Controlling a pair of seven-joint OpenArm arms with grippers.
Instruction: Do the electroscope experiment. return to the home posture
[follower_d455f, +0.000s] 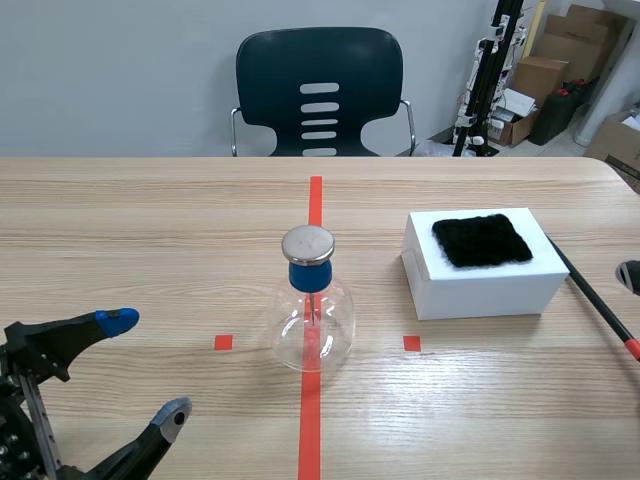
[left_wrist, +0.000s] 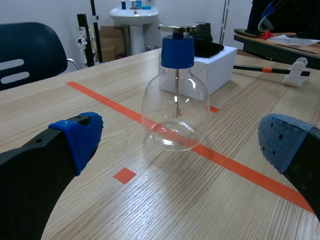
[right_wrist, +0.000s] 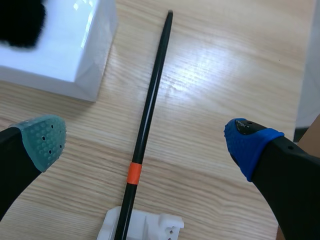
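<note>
Standing mid-frame on the red line (follower_d455f: 309, 430) was the electroscope (follower_d455f: 312, 312), left gripper (follower_d455f: 145, 366) spread wide at lower left, right gripper (right_wrist: 147, 145) spread wide over the black rod (right_wrist: 155, 75) by the white box (follower_d455f: 485, 275).

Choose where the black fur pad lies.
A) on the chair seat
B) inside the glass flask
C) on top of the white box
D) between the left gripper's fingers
C: the black fur pad rests on the top face of the white box.
</note>
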